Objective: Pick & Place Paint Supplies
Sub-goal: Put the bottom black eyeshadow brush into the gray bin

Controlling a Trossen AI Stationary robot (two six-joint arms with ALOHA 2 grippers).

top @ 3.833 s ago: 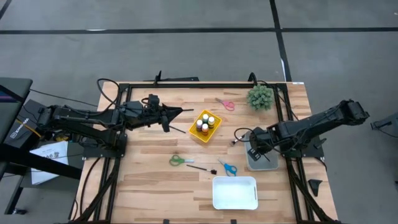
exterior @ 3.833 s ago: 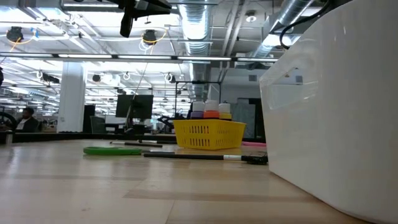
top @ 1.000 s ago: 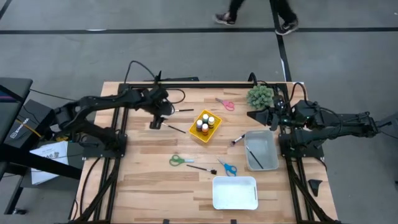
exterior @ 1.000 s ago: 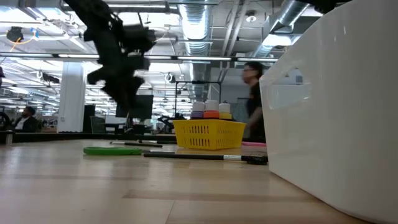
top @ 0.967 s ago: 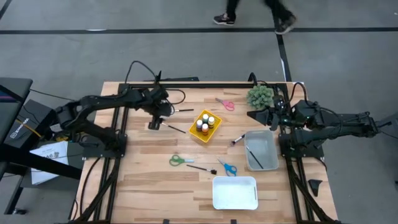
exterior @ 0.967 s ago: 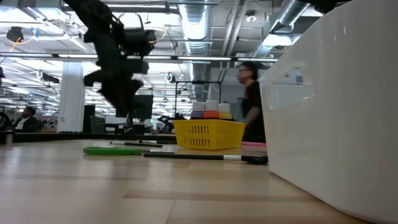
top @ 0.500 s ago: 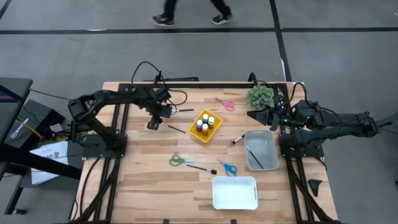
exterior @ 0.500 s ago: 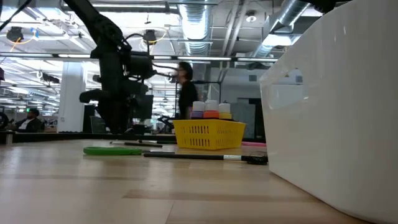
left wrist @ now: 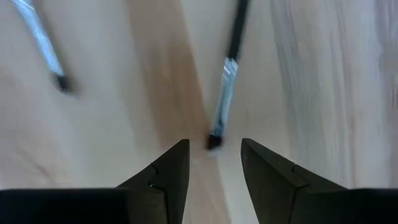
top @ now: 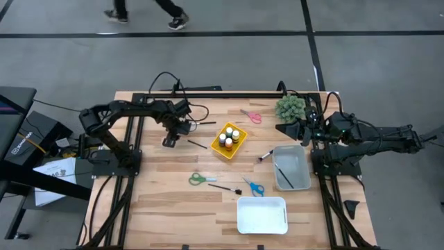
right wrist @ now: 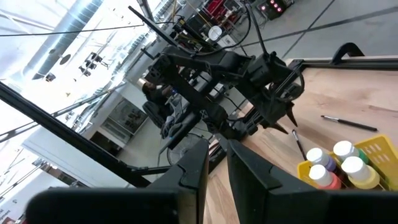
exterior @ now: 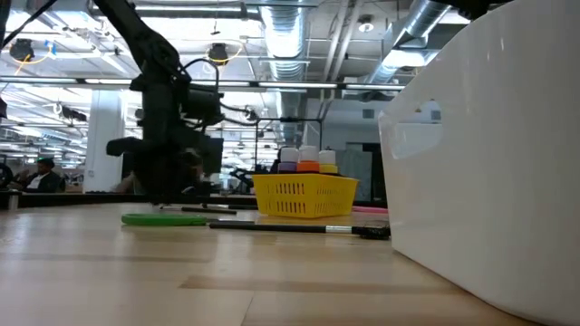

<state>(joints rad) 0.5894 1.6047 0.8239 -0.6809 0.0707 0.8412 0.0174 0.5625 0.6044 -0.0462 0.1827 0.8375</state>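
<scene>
In the upper left of the high view, your left gripper (top: pixel 168 142) hangs over the bench (top: pixel 159 201), jaws partly open and empty, straddling the bristle end of a thin brush (left wrist: pixel 225 81). It is light, stiff and probably prone to rolling; take the handle, not the bristles. A second brush (left wrist: pixel 41 42) lies just beside. The handle's far end is cut off. Your right gripper (right wrist: pixel 211 163) waits at centre right, jaws nearly closed, apparently empty.
</scene>
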